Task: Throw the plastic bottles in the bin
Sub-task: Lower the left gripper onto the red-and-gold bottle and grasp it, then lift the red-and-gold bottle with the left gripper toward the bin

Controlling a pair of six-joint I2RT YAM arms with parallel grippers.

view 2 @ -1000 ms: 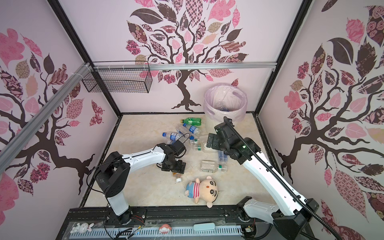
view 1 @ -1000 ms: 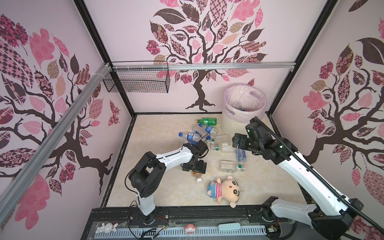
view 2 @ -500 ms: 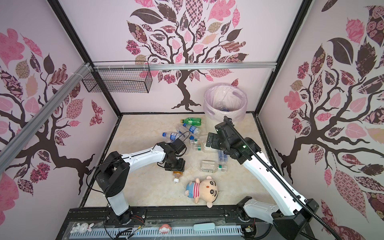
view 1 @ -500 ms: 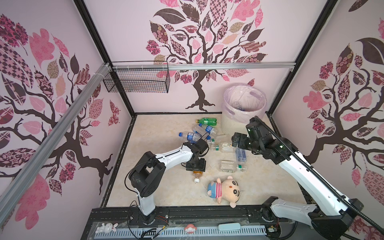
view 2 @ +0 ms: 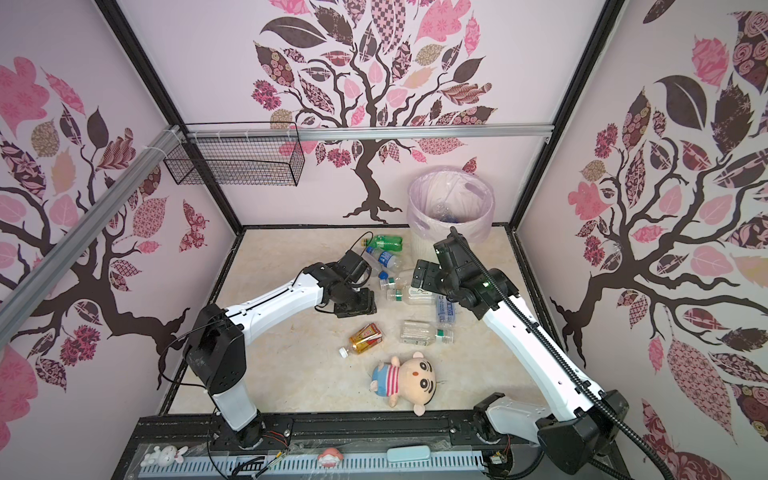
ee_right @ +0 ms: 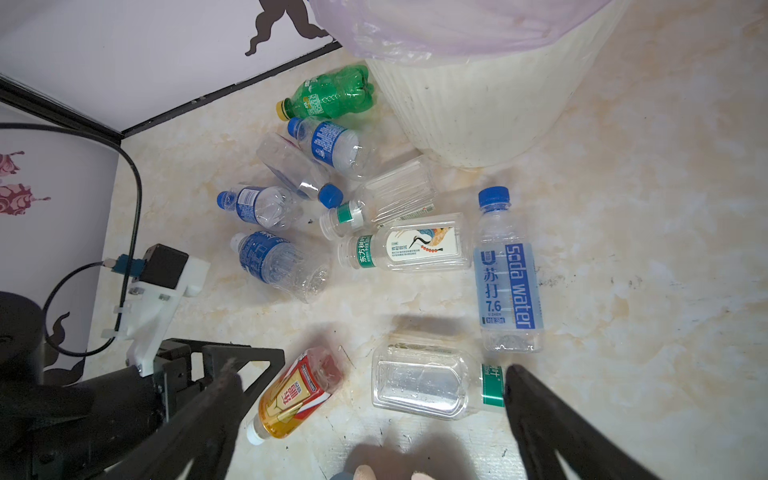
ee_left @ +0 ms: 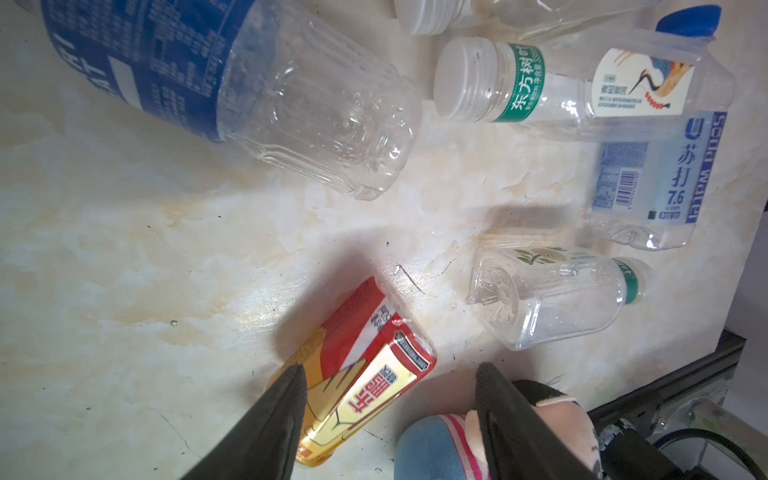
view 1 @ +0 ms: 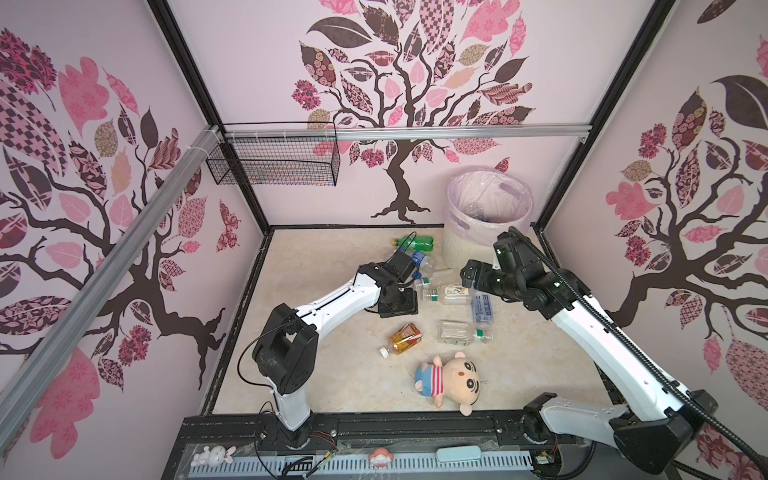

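Several plastic bottles lie on the floor in both top views: a green one, clear blue-labelled ones, a soda-water one, a clear green-capped one and an amber one. The bin, with its pink bag, stands at the back right and holds a few bottles. My left gripper hangs just behind the amber bottle, jaws partly apart and holding nothing. My right gripper hovers wide open over the pile, in front of the bin; the clear green-capped bottle lies below it.
A plush doll in a striped shirt lies at the front, close to the amber bottle. A black wire basket hangs on the back-left rail. Walls enclose the floor on three sides, with the arm bases along the front edge.
My left gripper has drawn back from over the amber bottle and its jaws have narrowed; the bottle stays on the floor, now uncovered. The right gripper has barely moved.
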